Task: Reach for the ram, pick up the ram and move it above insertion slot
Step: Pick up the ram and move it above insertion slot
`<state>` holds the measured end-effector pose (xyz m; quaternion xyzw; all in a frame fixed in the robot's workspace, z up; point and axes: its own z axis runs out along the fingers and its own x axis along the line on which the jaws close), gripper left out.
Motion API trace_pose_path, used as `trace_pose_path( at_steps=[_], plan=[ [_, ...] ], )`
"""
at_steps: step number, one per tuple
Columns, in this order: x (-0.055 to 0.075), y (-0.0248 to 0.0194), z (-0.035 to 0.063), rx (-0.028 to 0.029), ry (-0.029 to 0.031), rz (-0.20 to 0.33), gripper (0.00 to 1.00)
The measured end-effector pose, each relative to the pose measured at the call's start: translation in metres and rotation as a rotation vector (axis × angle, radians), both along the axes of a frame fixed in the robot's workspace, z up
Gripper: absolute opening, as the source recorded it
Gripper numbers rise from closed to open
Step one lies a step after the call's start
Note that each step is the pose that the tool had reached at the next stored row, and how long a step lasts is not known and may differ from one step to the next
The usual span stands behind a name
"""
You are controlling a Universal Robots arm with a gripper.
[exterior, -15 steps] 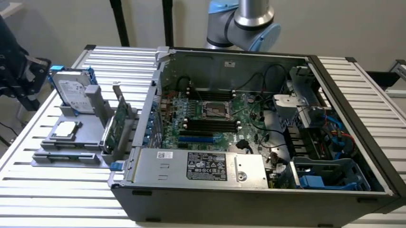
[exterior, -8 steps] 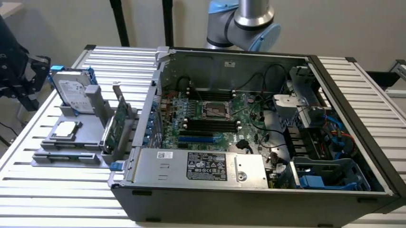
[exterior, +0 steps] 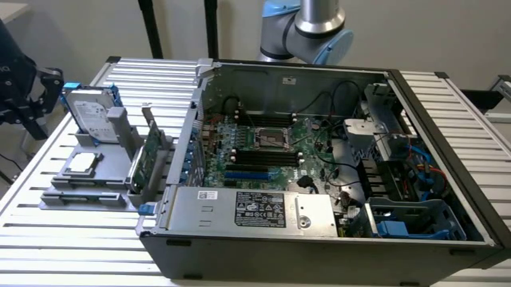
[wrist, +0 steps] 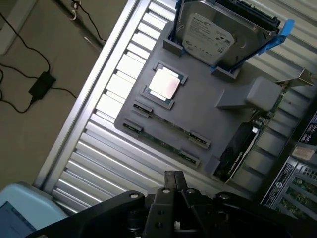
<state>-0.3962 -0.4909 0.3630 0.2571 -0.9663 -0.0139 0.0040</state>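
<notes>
Two thin green ram sticks (wrist: 166, 130) stand on edge in the grey holder's (wrist: 208, 99) long grooves, beside the square processor chip (wrist: 164, 84). In the exterior view the ram (exterior: 80, 196) sits at the holder's front end. My gripper (wrist: 173, 182) is shut with nothing between its fingers, and it hangs above the slatted table a short way from the nearer stick without touching it. The insertion slots (exterior: 264, 156) are the long black ones on the board inside the open computer case (exterior: 447, 149).
A silver hard drive (wrist: 210, 32) stands in a blue frame at the holder's far end. A broader green card with a metal bracket (exterior: 143, 158) stands in the holder on the side nearest the case. Floor and cables (wrist: 39, 84) lie past the table edge. Dark gear (exterior: 24, 89) stands at the exterior view's left.
</notes>
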Motion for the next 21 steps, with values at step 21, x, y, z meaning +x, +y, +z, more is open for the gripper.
trace_pose_path(
  at_steps=[21],
  plan=[
    [0.0001, 0.0000, 0.0000, 0.0000, 0.0001, 0.383, 0.11]
  ],
)
